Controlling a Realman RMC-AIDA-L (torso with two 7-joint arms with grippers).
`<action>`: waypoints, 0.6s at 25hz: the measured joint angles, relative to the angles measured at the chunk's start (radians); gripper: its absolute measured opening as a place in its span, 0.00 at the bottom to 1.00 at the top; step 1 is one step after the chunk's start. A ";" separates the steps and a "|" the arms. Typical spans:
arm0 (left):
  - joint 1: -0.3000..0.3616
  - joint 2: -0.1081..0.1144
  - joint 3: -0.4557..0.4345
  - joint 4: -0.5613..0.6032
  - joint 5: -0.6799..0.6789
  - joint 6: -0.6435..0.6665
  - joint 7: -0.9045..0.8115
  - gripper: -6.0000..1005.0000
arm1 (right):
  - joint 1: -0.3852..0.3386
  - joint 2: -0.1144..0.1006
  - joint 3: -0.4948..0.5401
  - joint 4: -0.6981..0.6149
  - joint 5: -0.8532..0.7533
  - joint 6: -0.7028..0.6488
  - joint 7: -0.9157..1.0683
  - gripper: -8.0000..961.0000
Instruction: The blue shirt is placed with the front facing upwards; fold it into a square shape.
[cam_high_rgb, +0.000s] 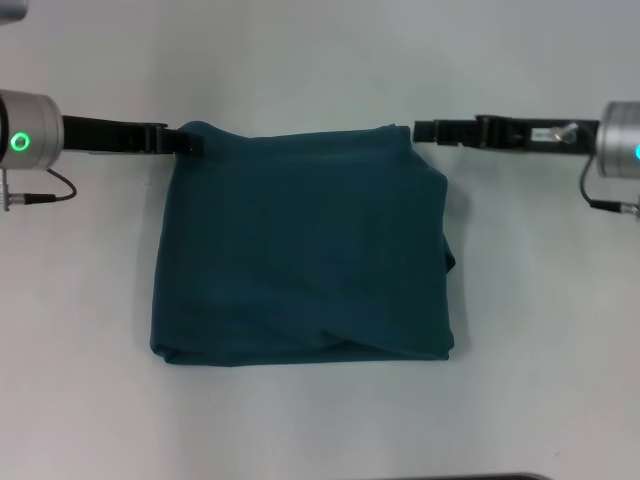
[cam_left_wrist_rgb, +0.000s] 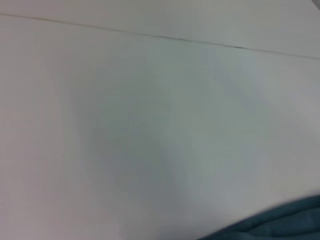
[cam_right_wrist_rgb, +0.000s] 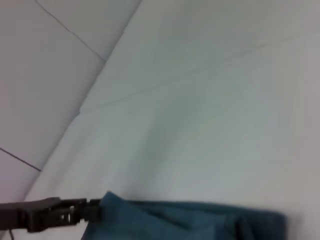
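Spreading across everything in front of me: white table (cam_high_rgb: 320, 60), one thin seam line visible in the left wrist view.

Blue shirt (cam_high_rgb: 300, 250) lies at the table's middle, folded into a rough rectangle, plain teal fabric showing on top. Near edge shows stacked layers; right side bulges a little with a loose fold. Lettering and collar not visible from the head view.

My left gripper (cam_high_rgb: 183, 141) reaches in level from the left. Its tip touches the shirt's far left corner, and the cloth looks drawn up against it. The right wrist view shows the same: dark fingers meeting the corner of the fabric. Whether the fingers are clamped on the cloth, I cannot tell.

My right gripper (cam_high_rgb: 420, 130) reaches in level from the right, its tip just beside the shirt's far right corner with a sliver of table between. Fingers look pressed together, nothing in them.
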 joint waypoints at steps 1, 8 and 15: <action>0.002 0.000 -0.010 -0.001 0.000 0.000 0.000 0.20 | -0.013 -0.005 0.001 0.000 0.003 -0.015 0.008 0.54; 0.028 -0.009 -0.029 -0.051 -0.002 0.027 0.000 0.59 | -0.059 -0.014 0.008 0.016 0.008 -0.090 0.057 0.65; 0.041 -0.022 -0.026 -0.089 -0.002 0.072 0.003 0.69 | -0.051 -0.012 0.009 0.052 0.008 -0.101 0.069 0.65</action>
